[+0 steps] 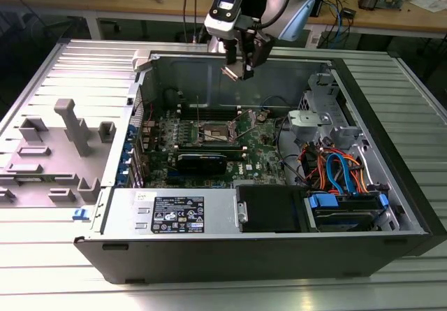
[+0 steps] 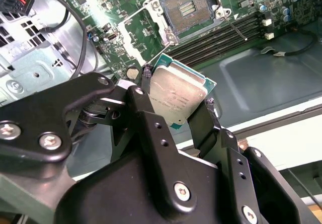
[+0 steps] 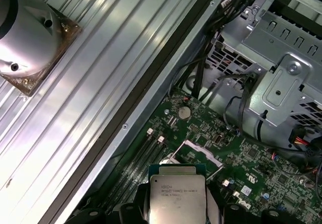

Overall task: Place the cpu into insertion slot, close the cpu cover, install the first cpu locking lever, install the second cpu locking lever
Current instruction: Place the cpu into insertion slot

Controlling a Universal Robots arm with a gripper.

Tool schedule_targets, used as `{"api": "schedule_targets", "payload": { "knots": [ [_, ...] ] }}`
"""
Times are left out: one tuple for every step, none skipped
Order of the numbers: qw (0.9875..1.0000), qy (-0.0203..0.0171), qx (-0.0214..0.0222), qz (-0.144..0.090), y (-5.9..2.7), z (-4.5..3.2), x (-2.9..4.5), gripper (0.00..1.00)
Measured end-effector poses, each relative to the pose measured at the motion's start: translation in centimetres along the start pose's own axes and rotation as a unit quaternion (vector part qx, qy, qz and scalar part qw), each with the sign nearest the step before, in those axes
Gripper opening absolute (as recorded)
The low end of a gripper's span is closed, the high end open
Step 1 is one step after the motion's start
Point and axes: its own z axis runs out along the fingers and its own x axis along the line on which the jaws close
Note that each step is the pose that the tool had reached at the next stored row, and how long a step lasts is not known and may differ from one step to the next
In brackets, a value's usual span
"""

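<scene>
Ribbed metal counter (image 1: 230,293) carries an opened computer case (image 1: 279,251), green circuit board (image 1: 260,158) exposed. The arm's pincer (image 1: 241,70) is clenched on the cpu (image 2: 176,94), aloft over the board's edge by the case wall, well apart from the uncovered insertion slot (image 2: 187,8).

A fixed camera looks steeply down, from well back, on the open computer case (image 1: 209,255), with the arm's gripper (image 1: 241,70) at 12 o'clock. Two cameras ride close behind the gripper, angled differently. Both wrist views share the held chip (image 2: 177,94) (image 3: 177,204) and the green circuit board (image 2: 136,32) (image 3: 251,173) below. The exterior and second wrist views share the socket (image 1: 213,133) (image 2: 188,7).
</scene>
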Motion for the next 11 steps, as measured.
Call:
{"api": "schedule_targets", "payload": {
  "knots": [
    [0.9999, -0.001, -0.0002, 0.011, 0.0, 0.04, 0.0, 0.55],
    [0.9998, -0.0018, -0.0003, 0.02, -0.01, 0.07, 0.0, 0.55],
    [0.9997, -0.0023, -0.0004, 0.026, -0.01, 0.11, 0.0, 0.55],
    [0.9995, -0.0028, -0.0004, 0.031, -0.03, 0.16, 0.0, 0.55],
    [0.9995, -0.0029, -0.0005, 0.032, -0.03, 0.17, 0.0, 0.55],
    [0.9995, -0.0029, -0.0005, 0.032, -0.03, 0.18, 0.0, 0.55],
    [0.9995, -0.0029, -0.0005, 0.032, -0.03, 0.18, 0.0, 0.55],
    [0.9995, -0.0029, -0.0006, 0.032, -0.03, 0.18, 0.0, 0.55],
    [0.9995, -0.0029, -0.0006, 0.032, -0.03, 0.18, 0.0, 0.55],
    [0.9995, -0.0029, -0.0006, 0.032, -0.03, 0.18, 0.0, 0.55],
    [0.9995, -0.0029, -0.0005, 0.032, -0.03, 0.18, 0.0, 0.55]
  ]
}}
